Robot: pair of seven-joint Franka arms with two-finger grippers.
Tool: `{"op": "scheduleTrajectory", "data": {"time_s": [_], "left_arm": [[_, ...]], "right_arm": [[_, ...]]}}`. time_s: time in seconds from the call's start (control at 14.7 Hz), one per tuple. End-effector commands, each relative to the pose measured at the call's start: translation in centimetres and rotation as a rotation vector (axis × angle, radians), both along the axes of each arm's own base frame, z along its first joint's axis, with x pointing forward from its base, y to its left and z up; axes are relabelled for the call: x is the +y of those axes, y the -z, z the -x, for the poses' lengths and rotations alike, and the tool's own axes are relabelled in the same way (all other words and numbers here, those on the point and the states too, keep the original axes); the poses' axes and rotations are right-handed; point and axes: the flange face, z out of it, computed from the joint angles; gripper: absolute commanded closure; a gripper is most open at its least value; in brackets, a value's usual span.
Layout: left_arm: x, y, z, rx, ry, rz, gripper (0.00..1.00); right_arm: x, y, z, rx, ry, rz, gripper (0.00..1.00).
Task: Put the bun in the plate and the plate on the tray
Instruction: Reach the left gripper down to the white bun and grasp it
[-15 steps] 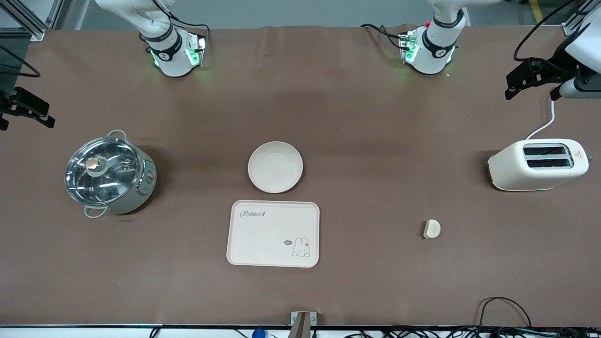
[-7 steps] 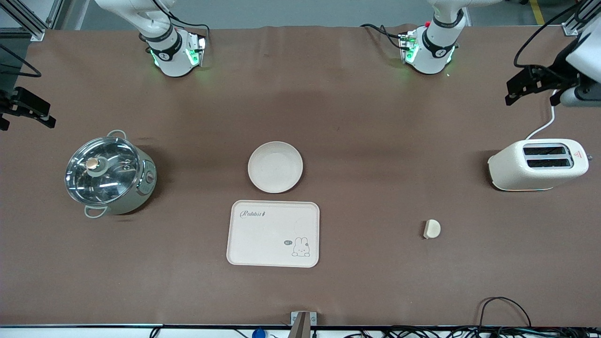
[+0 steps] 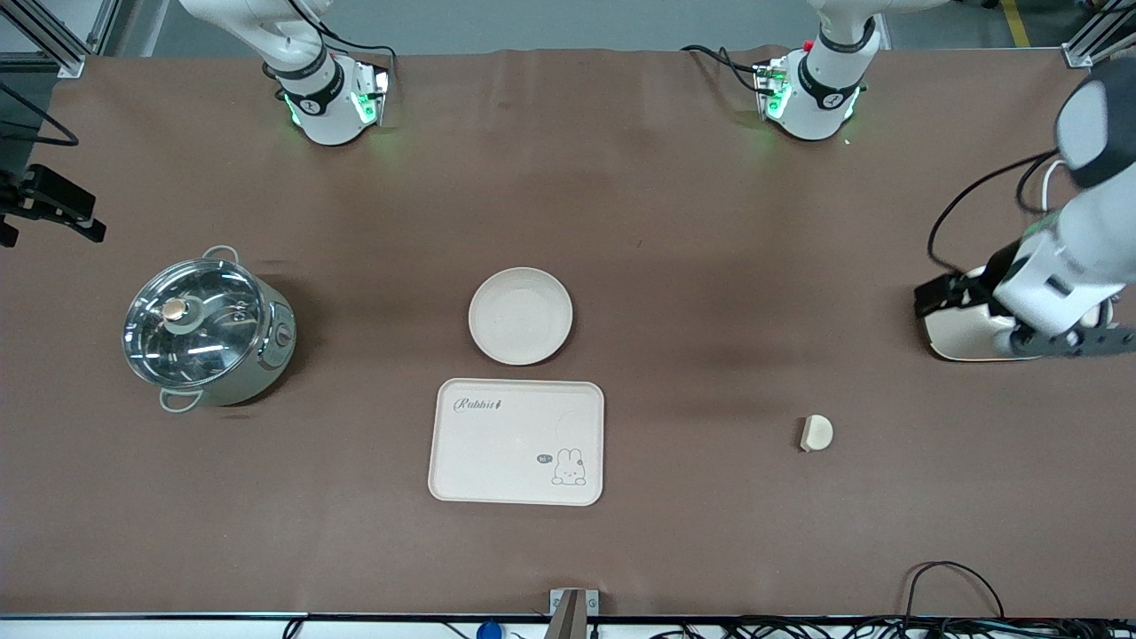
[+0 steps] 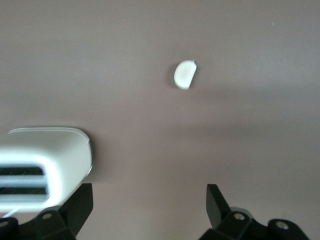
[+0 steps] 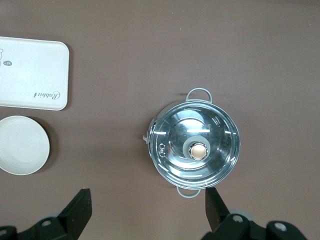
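Note:
The bun lies alone on the brown table toward the left arm's end; it also shows in the left wrist view. The round plate sits mid-table, empty. The Rabbit tray lies beside it, nearer the front camera, also empty. My left gripper is open and empty, in the air over the toaster's end. My right gripper waits open and empty, high over the table's edge at the right arm's end. Its view shows the tray and plate.
A cream toaster stands at the left arm's end, partly covered by the left arm, and shows in the left wrist view. A glass-lidded pot stands at the right arm's end and shows in the right wrist view. Cables run along the front edge.
The left arm has swung down from the table's end to over the toaster, toward the bun. The right arm, bun, plate and tray have not moved.

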Motion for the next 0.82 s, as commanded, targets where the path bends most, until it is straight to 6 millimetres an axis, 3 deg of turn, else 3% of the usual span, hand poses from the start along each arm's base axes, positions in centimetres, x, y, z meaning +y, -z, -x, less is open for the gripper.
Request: {"op": "scheduleTrajectory", "data": {"time_s": [0.0, 0.48, 0.75], "left_arm": [[-0.2, 5.0, -1.5, -0.051, -0.008, -0.006, 0.0], [-1.3, 18.0, -4.9, -0.117, 0.007, 0.033, 0.0], [-2.0, 23.1, -5.4, -0.121, 0.011, 0.049, 0.05]], "right_arm": [[0.0, -0.2, 0.7, 0.003, -0.001, 0.002, 0.0], [0.2, 1.1, 0.7, 0.035, -0.001, -0.016, 0.0], [1.1, 1.1, 0.8, 0.041, -0.014, -0.058, 0.0]]}}
